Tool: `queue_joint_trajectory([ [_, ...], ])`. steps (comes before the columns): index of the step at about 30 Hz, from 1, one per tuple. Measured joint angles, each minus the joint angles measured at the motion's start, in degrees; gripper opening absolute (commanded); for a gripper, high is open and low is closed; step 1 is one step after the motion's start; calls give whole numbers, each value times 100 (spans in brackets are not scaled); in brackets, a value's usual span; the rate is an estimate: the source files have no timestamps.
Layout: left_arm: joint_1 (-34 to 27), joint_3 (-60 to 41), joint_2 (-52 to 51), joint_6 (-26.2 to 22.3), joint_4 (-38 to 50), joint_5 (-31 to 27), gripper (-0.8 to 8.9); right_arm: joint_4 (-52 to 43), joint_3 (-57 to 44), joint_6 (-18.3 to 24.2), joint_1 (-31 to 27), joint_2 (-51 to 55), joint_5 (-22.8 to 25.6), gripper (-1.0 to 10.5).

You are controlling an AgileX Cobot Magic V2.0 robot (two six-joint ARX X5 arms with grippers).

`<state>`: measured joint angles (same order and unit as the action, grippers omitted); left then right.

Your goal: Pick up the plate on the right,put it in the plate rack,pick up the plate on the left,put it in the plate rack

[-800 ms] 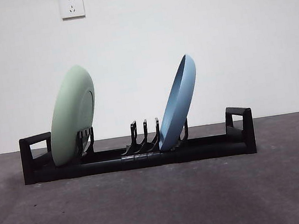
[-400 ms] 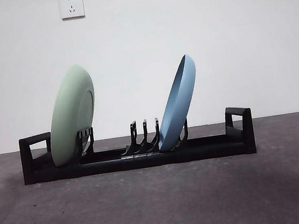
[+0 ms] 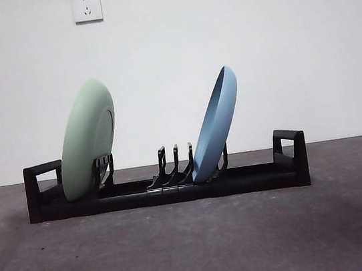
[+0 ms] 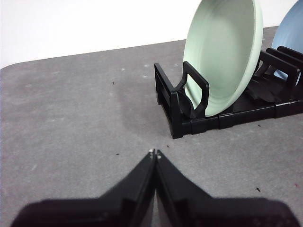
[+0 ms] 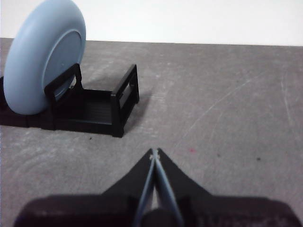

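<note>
The long black plate rack (image 3: 168, 190) stands across the table in the front view. A pale green plate (image 3: 87, 139) leans in its left end and a light blue plate (image 3: 215, 125) leans in its middle-right prongs. My left gripper (image 4: 155, 153) is shut with nothing in it, hovering over bare table short of the rack's left handle (image 4: 191, 90) and the green plate (image 4: 221, 52). My right gripper (image 5: 154, 153) is also shut and empty, off the rack's right handle (image 5: 125, 97), with the blue plate (image 5: 42, 56) beyond it. Neither arm shows in the front view.
The grey table (image 3: 197, 248) runs back to a white wall with two sockets (image 3: 87, 6). Several free prongs (image 3: 175, 166) stand between the two plates.
</note>
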<state>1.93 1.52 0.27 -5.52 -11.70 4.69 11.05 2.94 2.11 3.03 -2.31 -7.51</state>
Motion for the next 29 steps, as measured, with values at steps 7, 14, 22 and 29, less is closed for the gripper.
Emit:
queue_joint_trajectory([
  [7,0,0,0,0,2,0,-3,-103,-166,-240,0,208,0,2],
  [14,0,0,0,0,2,0,-3,-103,-168,-455,0,151,17,2],
  [22,0,0,0,0,2,0,-3,-103,-168,-490,0,146,17,2],
  [29,0,0,0,2,2,0,-3,-103,-168,-490,0,146,17,2],
])
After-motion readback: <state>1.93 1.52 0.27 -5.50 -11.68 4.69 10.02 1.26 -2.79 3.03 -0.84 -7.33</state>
